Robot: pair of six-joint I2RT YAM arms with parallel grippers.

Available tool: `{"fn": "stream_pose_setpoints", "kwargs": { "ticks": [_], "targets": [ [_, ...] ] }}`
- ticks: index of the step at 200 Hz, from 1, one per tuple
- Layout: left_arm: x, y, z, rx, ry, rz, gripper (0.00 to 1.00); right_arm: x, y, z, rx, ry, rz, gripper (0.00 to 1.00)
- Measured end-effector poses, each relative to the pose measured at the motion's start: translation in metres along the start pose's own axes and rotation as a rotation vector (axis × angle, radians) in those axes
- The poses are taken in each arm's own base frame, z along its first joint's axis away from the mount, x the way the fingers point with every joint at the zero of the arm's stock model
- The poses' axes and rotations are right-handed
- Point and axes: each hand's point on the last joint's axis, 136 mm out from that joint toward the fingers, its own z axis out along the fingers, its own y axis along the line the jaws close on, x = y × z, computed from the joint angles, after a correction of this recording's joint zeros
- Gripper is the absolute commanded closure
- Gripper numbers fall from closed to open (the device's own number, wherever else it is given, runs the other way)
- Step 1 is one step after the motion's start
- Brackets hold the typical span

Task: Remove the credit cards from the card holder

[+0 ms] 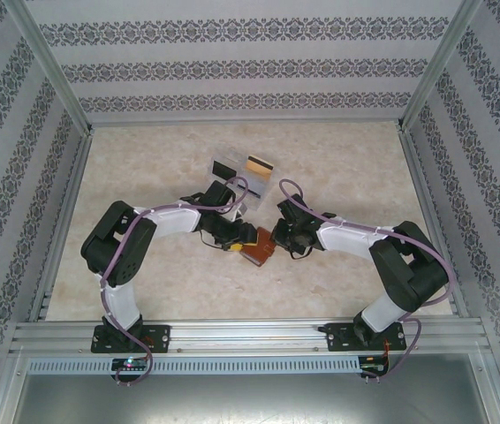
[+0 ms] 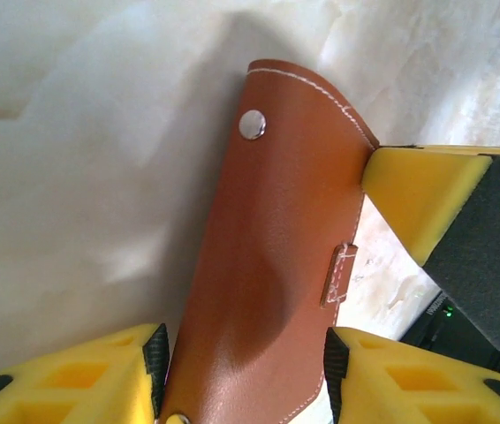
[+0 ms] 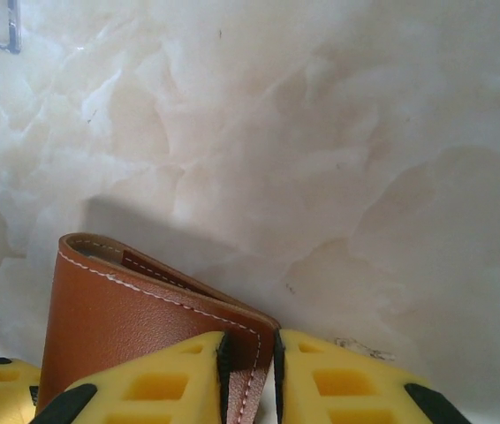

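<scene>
Brown leather bifold card holder (image 1: 257, 251) sits centre of the top view; left pincer (image 2: 245, 355) is closing around its body, right pincer (image 3: 250, 362) pinches one flap's edge narrowly. Peel that flap open slowly.

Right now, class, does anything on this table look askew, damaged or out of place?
Nothing looks spilled or damaged. The folded brown wallet is pinched by the right gripper, so it sits askew, not flat.
</scene>
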Motion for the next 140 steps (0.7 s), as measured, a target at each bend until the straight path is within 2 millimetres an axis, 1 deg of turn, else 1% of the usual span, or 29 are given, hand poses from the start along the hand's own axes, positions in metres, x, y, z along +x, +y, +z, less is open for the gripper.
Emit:
{"fn": "stream_pose_setpoints", "kwargs": {
  "ticks": [43, 91, 107, 129, 140],
  "targets": [
    [-0.0025, -0.0059, 0.0008, 0.032, -0.004, -0.023, 0.60, -0.0007, 0.0009, 0.0007, -0.008, -0.004, -0.001, 0.77],
    [-0.0028, -0.0047, 0.0048, 0.048, -0.003, -0.051, 0.79, -0.0012, 0.0014, 0.0019, -0.018, -0.011, -0.002, 0.75],
    [-0.0024, -0.0052, 0.0048, 0.051, -0.001, -0.053, 0.86, -0.0020, 0.0009, 0.0016, -0.015, -0.015, -0.002, 0.71],
    [-0.0032, -0.0064, 0.0028, 0.048, -0.009, -0.036, 0.88, -0.0027, -0.0031, -0.0009, 0.003, -0.025, -0.013, 0.60],
    [-0.0046, -0.0071, -0.0006, 0.032, -0.023, -0.019, 0.89, -0.0021, -0.0030, -0.0055, -0.001, -0.032, -0.026, 0.55]
  ]
}}
